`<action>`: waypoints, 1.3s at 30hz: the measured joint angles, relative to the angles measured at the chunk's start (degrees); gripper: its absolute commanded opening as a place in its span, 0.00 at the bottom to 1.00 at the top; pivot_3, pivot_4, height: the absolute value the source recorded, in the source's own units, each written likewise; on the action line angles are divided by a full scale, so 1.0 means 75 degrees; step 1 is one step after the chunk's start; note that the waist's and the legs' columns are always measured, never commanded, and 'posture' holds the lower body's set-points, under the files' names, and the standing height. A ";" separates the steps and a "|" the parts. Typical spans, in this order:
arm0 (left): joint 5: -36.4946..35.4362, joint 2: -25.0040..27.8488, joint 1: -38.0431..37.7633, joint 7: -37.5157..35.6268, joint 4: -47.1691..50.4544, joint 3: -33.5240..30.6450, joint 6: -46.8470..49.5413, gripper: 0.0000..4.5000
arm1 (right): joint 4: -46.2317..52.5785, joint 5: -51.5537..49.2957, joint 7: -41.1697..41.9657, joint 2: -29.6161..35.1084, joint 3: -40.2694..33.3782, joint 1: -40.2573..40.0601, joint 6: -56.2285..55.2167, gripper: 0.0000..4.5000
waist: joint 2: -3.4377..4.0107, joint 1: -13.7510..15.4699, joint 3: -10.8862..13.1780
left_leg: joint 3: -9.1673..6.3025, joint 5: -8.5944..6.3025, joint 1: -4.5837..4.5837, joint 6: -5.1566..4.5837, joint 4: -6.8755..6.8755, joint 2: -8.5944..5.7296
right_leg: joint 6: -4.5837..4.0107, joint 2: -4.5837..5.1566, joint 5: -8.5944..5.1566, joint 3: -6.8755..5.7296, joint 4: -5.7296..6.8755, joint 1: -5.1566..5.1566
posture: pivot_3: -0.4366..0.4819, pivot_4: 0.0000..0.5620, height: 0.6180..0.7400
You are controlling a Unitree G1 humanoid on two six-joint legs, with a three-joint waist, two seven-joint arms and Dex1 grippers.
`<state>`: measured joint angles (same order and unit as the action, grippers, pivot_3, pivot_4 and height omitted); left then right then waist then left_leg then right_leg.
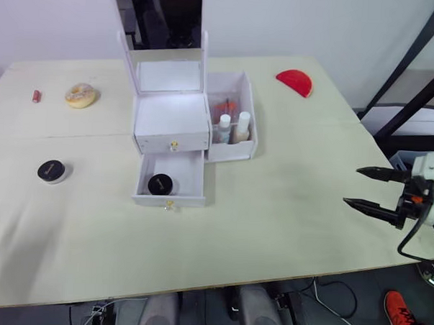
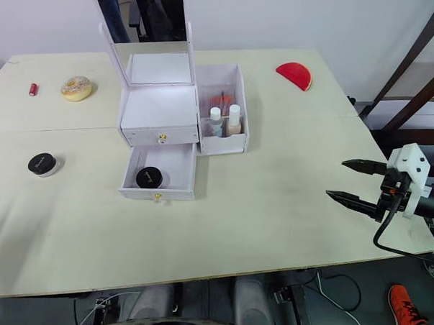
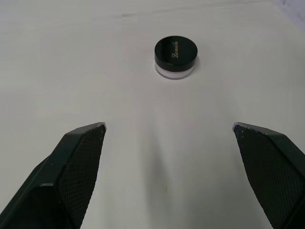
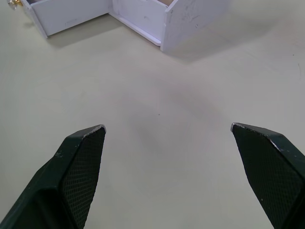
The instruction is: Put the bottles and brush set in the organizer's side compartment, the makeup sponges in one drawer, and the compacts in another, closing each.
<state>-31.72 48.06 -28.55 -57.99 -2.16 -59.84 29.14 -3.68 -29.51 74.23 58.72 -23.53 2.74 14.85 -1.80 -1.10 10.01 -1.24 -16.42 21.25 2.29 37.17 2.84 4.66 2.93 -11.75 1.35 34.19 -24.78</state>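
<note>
My left fingers [image 3: 169, 131] were spread wide, empty, aimed at the loose compact [image 3: 175, 57] lying on the counter [image 1: 287, 209] well left of the organizer [image 1: 172, 124]. To do it well, I judged I should straddle its black lid squarely, close low on its sides, then carry it to the open lower drawer [image 1: 170, 180]. My right fingers [image 1: 360, 187] hung apart and idle. I counted two compacts, one already in that drawer [image 1: 160, 184]; two bottles [image 1: 233, 127] in the side compartment.

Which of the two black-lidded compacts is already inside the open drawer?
The compact in the pulled-out lower drawer; the other compact sits on the bare table, left of the organizer.
</note>
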 measured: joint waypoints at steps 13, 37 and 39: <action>0.0191 -0.2089 0.1815 0.3421 0.1943 0.1956 0.0691 1.00 | 0.3948 -0.1262 -0.2114 -0.1009 0.1763 0.1786 0.2352 1.00 | -0.0014 0.0039 -0.0017 | -0.0017 0.0002 -0.0007 -0.0002 0.0023 0.0004 | -0.0039 -0.0017 0.0028 0.0004 0.0020 0.0023 | 0.48 0.27 1.00; 0.2265 -0.1200 0.6091 0.4535 -0.3238 0.4586 -0.0953 1.00 | 0.5355 -0.1279 -0.3811 -0.2015 0.3684 0.3109 0.3814 1.00 | -0.0017 0.0067 -0.0020 | -0.0037 0.0004 -0.0002 -0.0005 0.0015 0.0004 | -0.0043 -0.0031 0.0033 -0.0004 0.0027 0.0023 | 0.48 0.27 1.00; 0.2265 -0.1200 0.6253 0.4497 -0.3502 0.4586 -0.1036 1.00 | 0.5431 -0.1292 -0.3849 -0.2017 0.3671 0.3084 0.3828 1.00 | -0.0017 0.0074 -0.0020 | -0.0038 0.0005 -0.0003 -0.0005 0.0016 0.0004 | -0.0043 -0.0031 0.0033 -0.0004 0.0030 0.0023 | 0.48 0.27 1.00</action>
<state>-14.73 39.06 18.34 -24.26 -28.42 -25.45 21.37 37.05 -39.20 45.36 43.59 4.00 25.87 43.57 -1.93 -0.55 9.86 -1.52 -16.38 21.23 2.25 37.29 2.87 4.34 2.70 -11.50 1.32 34.42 -24.61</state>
